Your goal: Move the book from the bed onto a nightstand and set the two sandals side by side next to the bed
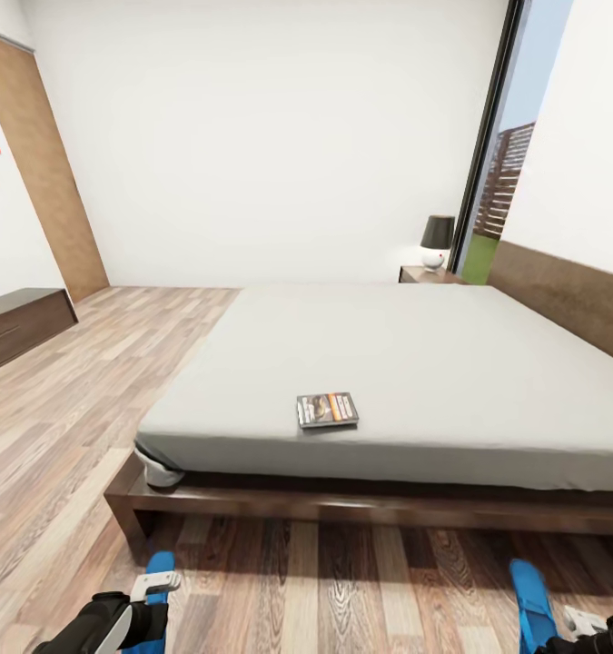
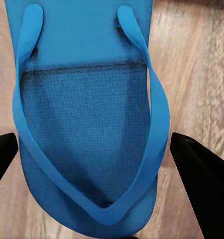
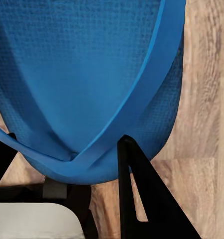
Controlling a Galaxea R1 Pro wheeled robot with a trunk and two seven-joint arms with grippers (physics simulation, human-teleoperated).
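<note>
Sandals (image 2: 87, 124) (image 3: 87, 84) are straddled by spread end effectors (image 2: 92, 154) (image 3: 67, 164) at 7 and 5 o'clock; book (image 1: 327, 410) is left on bed (image 1: 415, 363).

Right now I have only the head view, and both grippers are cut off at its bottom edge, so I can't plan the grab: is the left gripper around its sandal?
Observer: Yes. The left wrist view shows the blue sandal between the left gripper's open fingers, with wood floor visible beside one strap.
Operator: And the right?
Observer: The right gripper sits at the other sandal's toe end. One finger overlaps its edge. I cannot tell whether it grips.
</note>
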